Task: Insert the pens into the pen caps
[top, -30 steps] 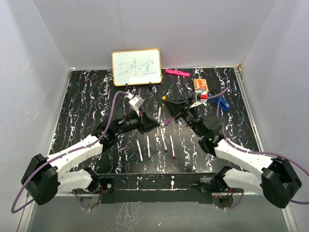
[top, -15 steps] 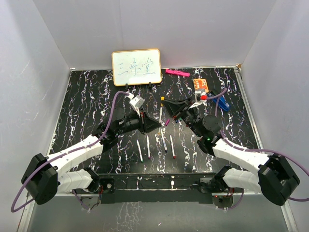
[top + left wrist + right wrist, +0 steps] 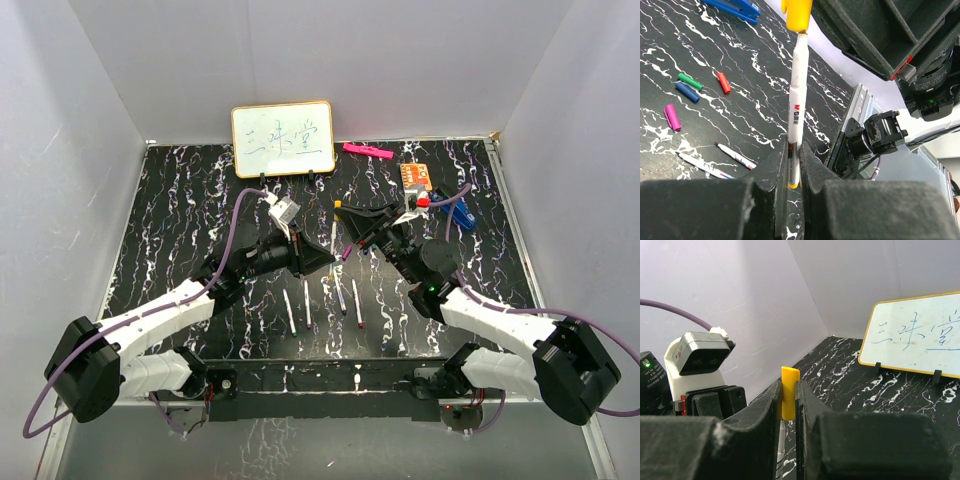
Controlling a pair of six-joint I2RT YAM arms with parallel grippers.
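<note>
I see thin white plastic pen (image 3: 796, 115) raised off table, upright in left wrist view, its tip meeting mouth of short yellow plastic cap (image 3: 796, 12). Four more white pens (image 3: 307, 303) lie roughly parallel on table. Green cap (image 3: 690, 81) lies just beside blue cap (image 3: 687, 92); red cap (image 3: 724, 82) and purple cap (image 3: 673, 117) lie near.

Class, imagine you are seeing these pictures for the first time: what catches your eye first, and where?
Mid-table, the left gripper holds a white pen in its jaws, tip at the yellow cap pinched by the right gripper. Behind them a whiteboard with blue writing stands at the far edge of the black marbled table.
</note>
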